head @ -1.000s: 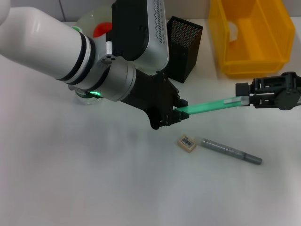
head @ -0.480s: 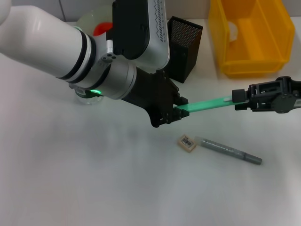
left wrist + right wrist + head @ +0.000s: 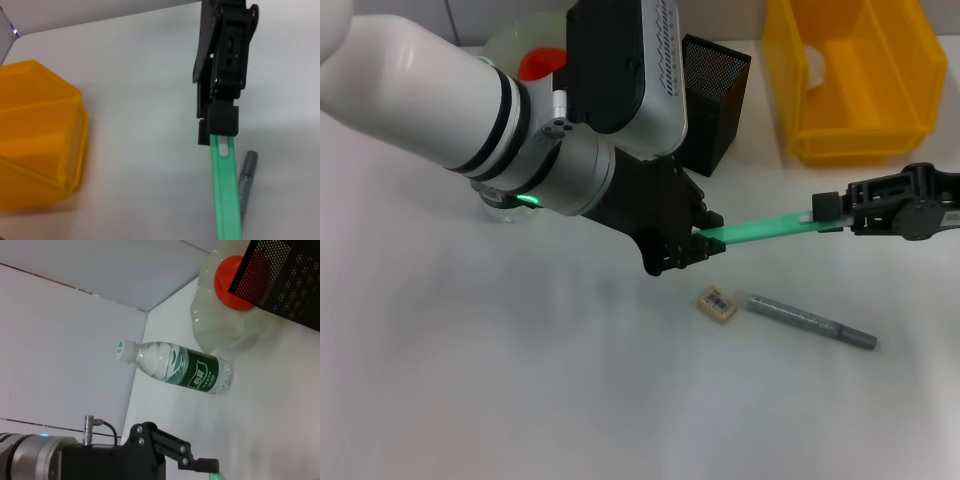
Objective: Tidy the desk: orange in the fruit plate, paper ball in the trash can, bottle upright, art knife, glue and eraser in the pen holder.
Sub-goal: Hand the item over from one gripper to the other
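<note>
The green art knife hangs above the table, held by my left gripper. My left gripper is shut on its near end and my right gripper is still closing around its far end. In the left wrist view the right gripper covers the tip of the knife. Below them lie the eraser and the grey glue stick. The black mesh pen holder stands behind my left arm. The orange lies in the pale fruit plate. The bottle appears to stand on its base beside the plate.
The yellow trash can stands at the back right with something white inside. My left arm hides most of the bottle and the plate in the head view. Bare table spreads along the front and left.
My right gripper has closed further around the knife's far end. My left gripper has stayed at the knife's other end.
</note>
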You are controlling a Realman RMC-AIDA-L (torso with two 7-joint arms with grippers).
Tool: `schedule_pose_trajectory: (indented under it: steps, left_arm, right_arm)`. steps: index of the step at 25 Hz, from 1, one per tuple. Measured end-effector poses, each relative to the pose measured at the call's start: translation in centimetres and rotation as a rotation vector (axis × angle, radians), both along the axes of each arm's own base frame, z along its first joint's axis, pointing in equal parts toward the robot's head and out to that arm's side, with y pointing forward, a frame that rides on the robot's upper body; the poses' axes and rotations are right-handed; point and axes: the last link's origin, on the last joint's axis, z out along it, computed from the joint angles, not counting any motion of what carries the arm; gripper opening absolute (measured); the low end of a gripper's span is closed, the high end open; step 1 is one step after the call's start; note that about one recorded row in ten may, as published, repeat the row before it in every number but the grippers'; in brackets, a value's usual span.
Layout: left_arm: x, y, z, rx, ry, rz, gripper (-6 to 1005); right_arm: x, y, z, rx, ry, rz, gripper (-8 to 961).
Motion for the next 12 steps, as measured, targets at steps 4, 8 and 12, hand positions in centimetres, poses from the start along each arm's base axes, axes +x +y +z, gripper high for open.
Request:
schedule_pose_trajectory:
  steps: [4,8,12]
  left_arm:
    - [0.07,-0.14,-0.11,-0.006,0.002,-0.006,194]
    - [0.07,-0.09,-0.09,-0.005,0.001,-0.006,194]
    - [0.08,-0.06,-0.08,-0.003,0.001,-0.006,194]
  right_arm:
    - [-0.13,0.02,-0.21,0.002,0.000,0.006,303]
    - [-0.13,0.03,-0.21,0.004,-0.002,0.009,204]
    - [-0.14,0.04,-0.21,0.005,-0.001,0.010,158]
